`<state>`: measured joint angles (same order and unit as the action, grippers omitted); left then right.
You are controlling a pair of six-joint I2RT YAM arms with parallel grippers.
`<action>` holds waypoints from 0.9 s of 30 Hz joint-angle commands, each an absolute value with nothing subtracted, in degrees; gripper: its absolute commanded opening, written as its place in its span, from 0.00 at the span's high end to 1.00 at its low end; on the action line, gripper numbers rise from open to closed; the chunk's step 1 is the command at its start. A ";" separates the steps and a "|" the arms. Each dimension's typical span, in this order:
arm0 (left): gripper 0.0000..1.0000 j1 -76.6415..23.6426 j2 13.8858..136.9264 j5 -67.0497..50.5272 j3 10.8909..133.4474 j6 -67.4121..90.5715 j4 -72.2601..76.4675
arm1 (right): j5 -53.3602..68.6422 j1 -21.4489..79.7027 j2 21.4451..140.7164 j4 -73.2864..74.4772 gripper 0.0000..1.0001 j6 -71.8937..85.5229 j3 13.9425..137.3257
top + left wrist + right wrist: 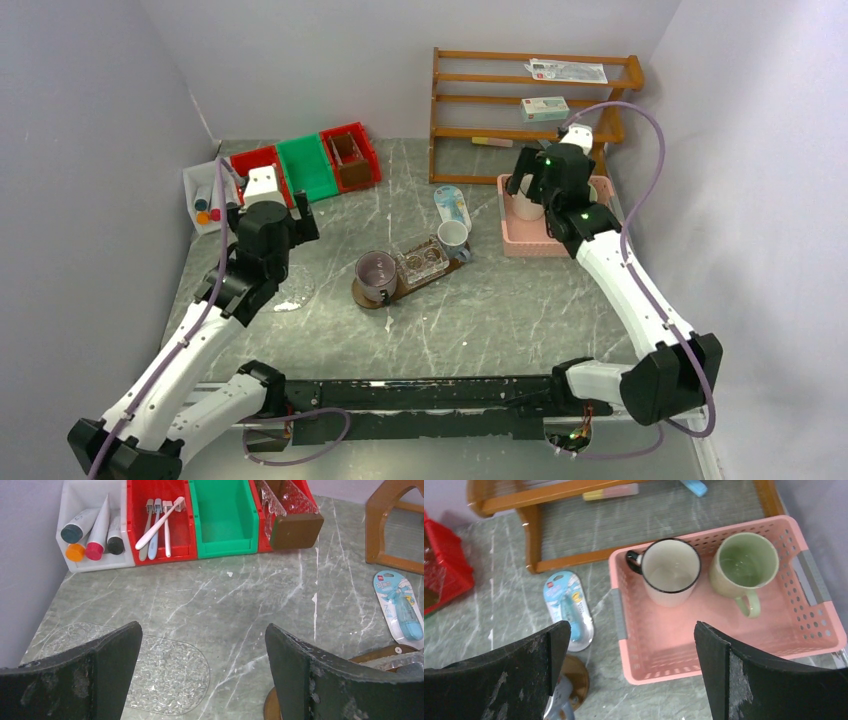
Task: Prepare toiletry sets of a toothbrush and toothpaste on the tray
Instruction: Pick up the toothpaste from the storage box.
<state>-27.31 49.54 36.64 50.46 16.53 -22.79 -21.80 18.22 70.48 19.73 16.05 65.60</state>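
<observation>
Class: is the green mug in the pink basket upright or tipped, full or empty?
Upright and empty: the green mug stands mouth up in the pink basket, its inside bare.

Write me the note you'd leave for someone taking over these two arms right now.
Left gripper: open, empty, over the table, left of the tray.
Right gripper: open, empty, above the pink basket holding a white mug and a green mug.
Tray: mid-table.
Done: two cups stand on it; no brush or tube seen in them.
Toothbrushes lie in a red bin, tubes in the white bin.
To do: a toothbrush and tube for each cup.
</observation>
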 commanded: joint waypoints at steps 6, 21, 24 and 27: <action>0.02 -23.67 49.91 34.59 50.01 17.74 -20.42 | -13.62 9.03 74.90 21.77 0.01 22.72 67.74; 0.02 -13.11 64.22 30.19 55.19 21.23 -17.88 | -11.57 8.26 64.96 16.61 0.02 21.10 57.09; 0.02 -9.54 68.32 28.83 57.58 21.62 -17.56 | -10.24 8.66 62.08 15.84 0.02 22.15 54.30; 0.02 -5.80 73.55 29.18 61.57 22.63 -18.86 | -10.82 10.06 60.01 15.65 0.02 21.72 52.15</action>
